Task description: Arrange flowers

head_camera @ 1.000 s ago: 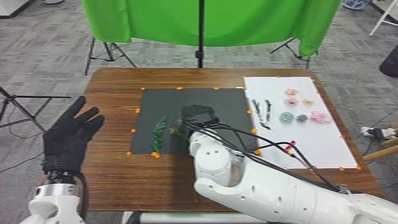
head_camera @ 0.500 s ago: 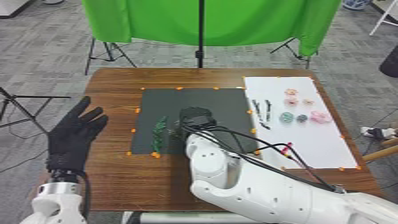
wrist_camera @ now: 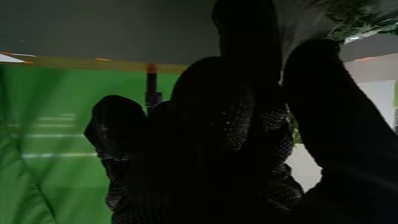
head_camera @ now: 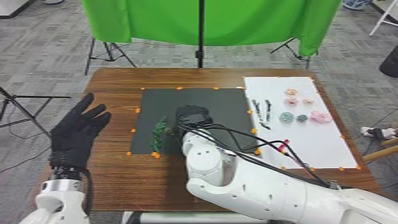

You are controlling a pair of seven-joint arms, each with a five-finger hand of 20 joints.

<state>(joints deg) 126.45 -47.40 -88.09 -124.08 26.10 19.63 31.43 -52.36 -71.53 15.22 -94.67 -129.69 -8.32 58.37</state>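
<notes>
Over the last second, the right hand (head_camera: 192,116) has shifted slightly left across the dark mat (head_camera: 226,98), toward the green sprig (head_camera: 159,135) at the mat's left side. Its grip is closed. Greenery (wrist_camera: 360,17) lies near that hand at the wrist view's upper right. The left hand (head_camera: 73,137), fingers apart, has drifted slightly right at frame left. The flowers (head_camera: 320,117) remain on the white sheet (head_camera: 324,150), right of centre. Judgement: foliage placement is in progress; flowers follow.

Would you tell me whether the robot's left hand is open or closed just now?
Open: the left hand has straight fingers, spread apart.
</notes>
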